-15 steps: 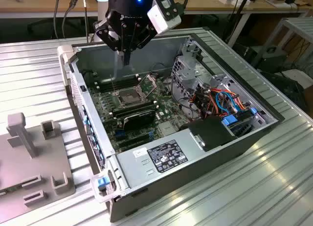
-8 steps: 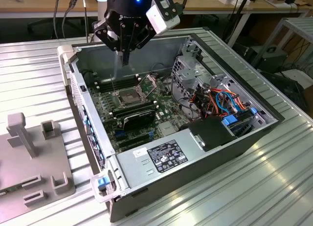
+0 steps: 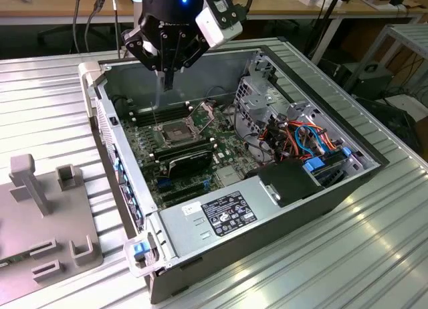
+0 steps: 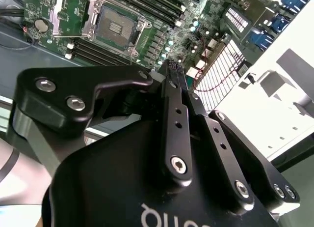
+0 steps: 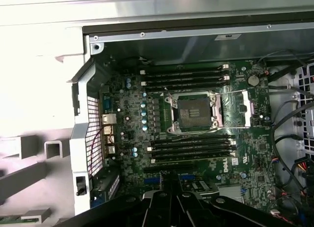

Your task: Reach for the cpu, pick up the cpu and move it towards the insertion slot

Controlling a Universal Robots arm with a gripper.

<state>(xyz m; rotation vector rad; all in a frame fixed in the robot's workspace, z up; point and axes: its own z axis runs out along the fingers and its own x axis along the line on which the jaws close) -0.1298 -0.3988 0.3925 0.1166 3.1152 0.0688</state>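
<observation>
The gripper hangs over the far part of an open computer case that lies on its side on a ribbed metal tabletop. Its two black fingers are drawn together at the tips, as both wrist views also show. I cannot tell whether anything thin is pinched between them.

The slot sits on the green motherboard inside the case, below the gripper and clearly apart from it. In the first wrist view the slot shows as a square silver frame with a dark centre. Its hinged bracket is swung open and stands tilted up beside it. The second wrist view shows the same slot and open bracket beyond the fingertips. Long black memory slots run along two opposite sides of the slot.

At the near end of the case is a grey power supply. Toward the exterior view's right are a bundle of coloured cables and a metal drive cage.

Outside the case, on the tabletop at the exterior view's left, stands a grey fixture with upright posts and slotted holders, well apart from the gripper.
</observation>
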